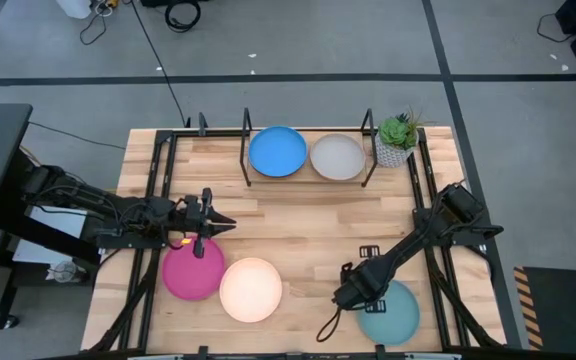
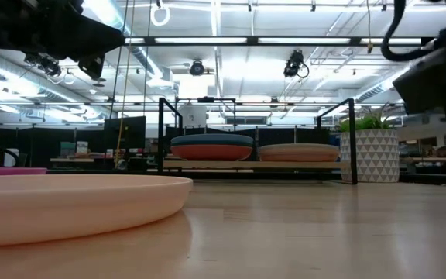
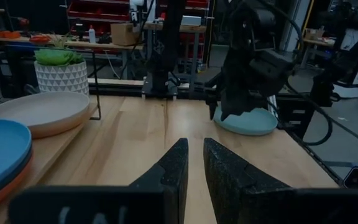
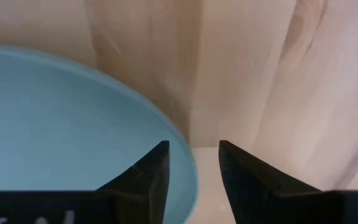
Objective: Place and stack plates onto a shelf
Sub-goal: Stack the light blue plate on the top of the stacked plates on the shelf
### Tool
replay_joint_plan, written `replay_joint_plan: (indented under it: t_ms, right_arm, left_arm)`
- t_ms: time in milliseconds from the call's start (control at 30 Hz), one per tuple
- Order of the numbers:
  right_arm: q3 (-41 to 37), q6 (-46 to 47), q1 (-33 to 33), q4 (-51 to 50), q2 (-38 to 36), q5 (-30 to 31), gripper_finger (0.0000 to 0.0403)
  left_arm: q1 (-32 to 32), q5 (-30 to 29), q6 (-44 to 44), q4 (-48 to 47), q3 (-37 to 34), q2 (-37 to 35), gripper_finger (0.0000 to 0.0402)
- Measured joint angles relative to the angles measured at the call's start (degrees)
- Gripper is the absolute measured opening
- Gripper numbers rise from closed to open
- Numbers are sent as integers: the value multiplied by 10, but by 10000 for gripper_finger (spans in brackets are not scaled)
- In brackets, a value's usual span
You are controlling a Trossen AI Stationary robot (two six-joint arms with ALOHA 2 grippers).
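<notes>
High view first: the shelf [image 1: 246,150] sits at the far edge of the tabletop [image 1: 298,225], already carrying two stacks, a blue plate [image 1: 277,151] on top of one and a tan-grey plate [image 1: 337,157] on the other, with a potted plant [image 1: 398,140] just beside the shelf's right end. Three plates are left to go, all well clear of the shelf at the near edge: magenta plate [image 1: 190,272], cream plate [image 1: 251,290] touching it, and the light teal plate [image 1: 390,312] off to the right.

Right gripper [image 4: 191,171] is the one at work. It's down over the teal plate's rim, jaws parted with the rim edge lined up between them, nothing gripped yet. So this looks like the pick-up step. Next, I'd judge, it needs to settle over that thin lip, close, then lift and carry toward the shelf.

Left gripper [image 1: 218,218] hovers between the shelf and the magenta plate, jaws nearly together, holding nothing.

Room to move? Bare wood runs between teal plate and shelf. Watch the shelf's black rods and that plant on the approach.
</notes>
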Motion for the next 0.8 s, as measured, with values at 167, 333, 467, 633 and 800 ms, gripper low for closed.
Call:
replay_joint_plan:
  t_ms: [167,333,467,633,800]
  right_arm:
    - [-23,-23,-2,5,0,23,143]
    - [-36,-37,-25,-25,0,118,141]
    - [-37,-48,-54,-67,0,244,137]
    - [-23,-41,-109,-133,0,386,133]
    - [28,-40,-151,-177,0,358,132]
  left_arm:
    - [0,0,3,0,0,0,57]
    - [0,0,1,0,0,0,57]
    - [0,0,0,0,0,0,57]
    - [0,0,11,0,0,0,57]
    - [0,0,19,0,0,0,57]
